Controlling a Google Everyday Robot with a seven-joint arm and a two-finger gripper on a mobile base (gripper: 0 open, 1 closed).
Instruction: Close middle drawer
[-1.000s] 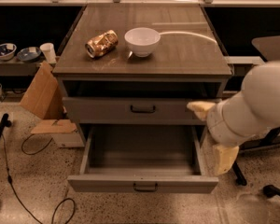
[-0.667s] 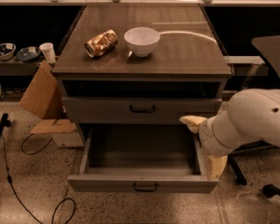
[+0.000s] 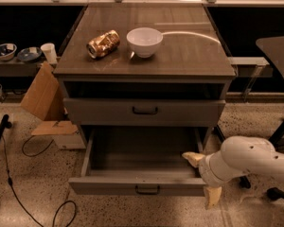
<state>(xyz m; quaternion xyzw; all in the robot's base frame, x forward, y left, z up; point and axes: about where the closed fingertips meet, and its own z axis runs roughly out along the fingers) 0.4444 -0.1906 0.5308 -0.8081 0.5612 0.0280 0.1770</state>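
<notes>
The middle drawer [image 3: 139, 186] is pulled out wide at the bottom of the grey cabinet, and its inside shows nothing in it. Its flat front carries a small dark bar handle [image 3: 147, 189]. My gripper [image 3: 202, 177] is at the drawer's front right corner. It is open: one cream finger [image 3: 193, 158] reaches inside the drawer, and the other [image 3: 212, 196] hangs outside in front of the drawer front. The white arm [image 3: 246, 161] comes in from the right. The top drawer [image 3: 144, 111] above is pushed in.
A crushed can [image 3: 103, 43] and a white bowl [image 3: 144, 41] sit on the cabinet top [image 3: 189, 56]. Cardboard [image 3: 42, 96] leans at the cabinet's left, with cables [image 3: 19, 193] on the floor. A dark table and chair legs [image 3: 279, 126] stand at the right.
My arm has dropped from beside the top drawer down to the open drawer's front right corner, and the fingers now straddle the drawer front. The drawer has not moved.
</notes>
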